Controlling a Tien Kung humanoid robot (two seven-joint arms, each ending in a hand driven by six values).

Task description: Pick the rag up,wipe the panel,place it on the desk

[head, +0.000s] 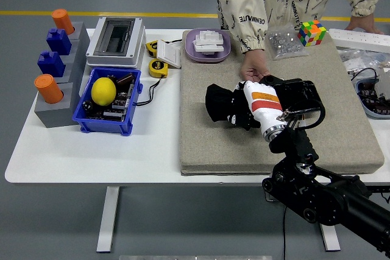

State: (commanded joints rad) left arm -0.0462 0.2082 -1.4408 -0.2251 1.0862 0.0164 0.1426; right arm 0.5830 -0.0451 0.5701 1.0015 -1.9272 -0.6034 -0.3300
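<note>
A white rectangular table [91, 150] carries a large grey felt mat [207, 144] across its right half. Toward the left edge sit a grey stepped block [52, 114], a blue plastic bin [91, 121] and a grey electrical box [116, 41].

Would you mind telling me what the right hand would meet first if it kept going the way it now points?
The right hand, shut on the black rag, points left across the grey mat. Past the mat's edge, the blue bin looks first, though depth is unclear.
</note>
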